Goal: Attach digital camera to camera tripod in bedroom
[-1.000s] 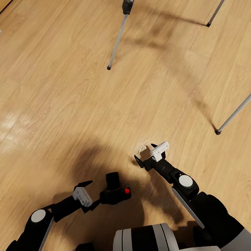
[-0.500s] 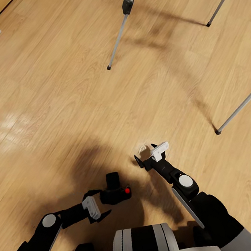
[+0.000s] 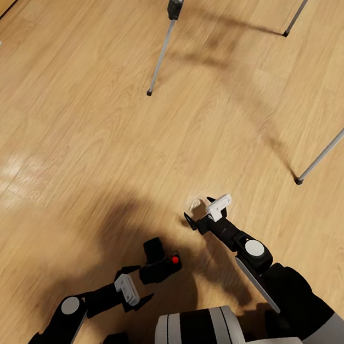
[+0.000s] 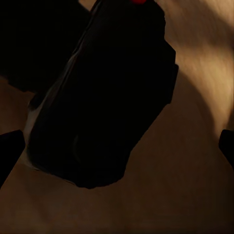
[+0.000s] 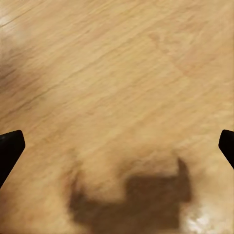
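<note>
Your small black digital camera (image 3: 160, 264) with the bright red dot on top lies on the light wood plank floor (image 3: 77, 131), just ahead of the robot's white-and-black trunk (image 3: 195, 337) and inside the dark shadow there. Your left gripper (image 3: 136, 285) sits right beside the camera on its near left side, fingers spread wide, and in the head view I cannot tell whether a fingertip touches the body; nothing is clamped. From the left wrist view, the camera (image 4: 105, 92) looms large and dark between the two parted fingertips (image 4: 9, 151), tilted, with floor showing past it. Your right gripper (image 3: 201, 213) hangs to the camera's far right, well apart from it, jaws wide and empty, its own shadow on the planks below in the right wrist view. The tall camera tripod (image 3: 165, 42) with silver-grey metal legs and black clamps stands well beyond the camera, three feet planted on the floor.
</note>
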`<state>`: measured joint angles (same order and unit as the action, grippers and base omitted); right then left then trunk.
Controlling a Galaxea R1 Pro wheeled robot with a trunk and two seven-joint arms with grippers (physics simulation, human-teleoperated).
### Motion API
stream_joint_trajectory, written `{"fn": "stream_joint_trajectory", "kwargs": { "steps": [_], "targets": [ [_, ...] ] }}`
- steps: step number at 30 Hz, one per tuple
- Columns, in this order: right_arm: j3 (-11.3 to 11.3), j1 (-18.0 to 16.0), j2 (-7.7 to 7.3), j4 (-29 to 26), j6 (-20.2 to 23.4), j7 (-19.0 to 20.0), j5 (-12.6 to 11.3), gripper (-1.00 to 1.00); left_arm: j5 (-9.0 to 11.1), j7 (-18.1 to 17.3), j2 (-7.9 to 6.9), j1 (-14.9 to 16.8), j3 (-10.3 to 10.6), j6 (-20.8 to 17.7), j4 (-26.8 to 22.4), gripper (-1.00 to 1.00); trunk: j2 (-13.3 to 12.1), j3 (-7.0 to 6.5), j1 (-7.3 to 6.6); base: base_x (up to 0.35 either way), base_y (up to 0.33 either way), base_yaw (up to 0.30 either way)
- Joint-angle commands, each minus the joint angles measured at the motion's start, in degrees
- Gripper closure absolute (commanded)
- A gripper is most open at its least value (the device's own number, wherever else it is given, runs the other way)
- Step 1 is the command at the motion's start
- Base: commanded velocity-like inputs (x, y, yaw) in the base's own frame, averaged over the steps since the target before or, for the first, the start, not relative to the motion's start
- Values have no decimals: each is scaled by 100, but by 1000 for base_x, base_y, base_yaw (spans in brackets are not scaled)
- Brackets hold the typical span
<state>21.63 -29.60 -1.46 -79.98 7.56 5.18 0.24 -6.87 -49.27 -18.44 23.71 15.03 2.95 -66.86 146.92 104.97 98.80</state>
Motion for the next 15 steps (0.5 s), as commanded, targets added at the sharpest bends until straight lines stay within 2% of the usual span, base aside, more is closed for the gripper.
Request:
{"fn": "stream_joint_trajectory", "kwargs": {
  "steps": [1, 6, 8, 15],
  "targets": [
    [4, -2, -4, -9, 33, 9, 3, -100, -42, 4, -3, 2, 0, 30, -4, -100, 1, 3, -1, 0, 0, 0],
    [0, -2, -4, -9, 31, 9, 3, -100, -42, 126, -9, 2, -7, 29, 0, -100, 1, 3, -1, 0, 0, 0],
    [4, -2, -4, -9, 29, 15, 3, -100, -42, 377, -4, 2, -8, 24, 1, -100, 1, 3, -1, 0, 0, 0],
    [3, -2, -4, -9, 22, 18, 3, -100, -42, 610, 44, 2, -13, 22, -1, -100, 1, 3, -1, 0, 0, 0]
  ]
}}
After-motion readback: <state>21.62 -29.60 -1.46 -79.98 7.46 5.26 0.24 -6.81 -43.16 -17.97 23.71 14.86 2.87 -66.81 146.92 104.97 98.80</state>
